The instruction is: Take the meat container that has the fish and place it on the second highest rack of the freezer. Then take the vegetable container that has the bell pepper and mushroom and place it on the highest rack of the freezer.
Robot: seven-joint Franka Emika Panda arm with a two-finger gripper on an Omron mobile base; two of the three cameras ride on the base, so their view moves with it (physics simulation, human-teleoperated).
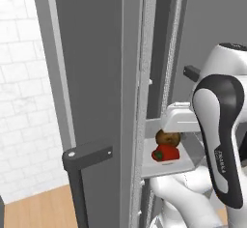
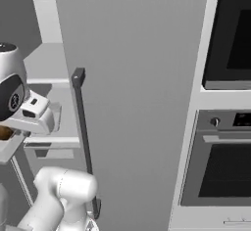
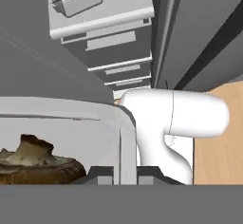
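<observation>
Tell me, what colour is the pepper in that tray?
Glossy red; the bell pepper shows best in the left base view.

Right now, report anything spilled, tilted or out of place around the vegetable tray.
Nothing stands out. The vegetable tray sits level at the open freezer, the bell pepper and mushroom inside it, nothing spilled. The end effector is shut on the tray's wall.

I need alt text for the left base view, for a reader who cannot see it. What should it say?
A pale grey tray holding a glossy red bell pepper and a brown mushroom sits beside the open tall grey freezer with its ribbed door edge. The white robot arm with dark joints stands at the right, and a black bar handle rises in front.
</observation>
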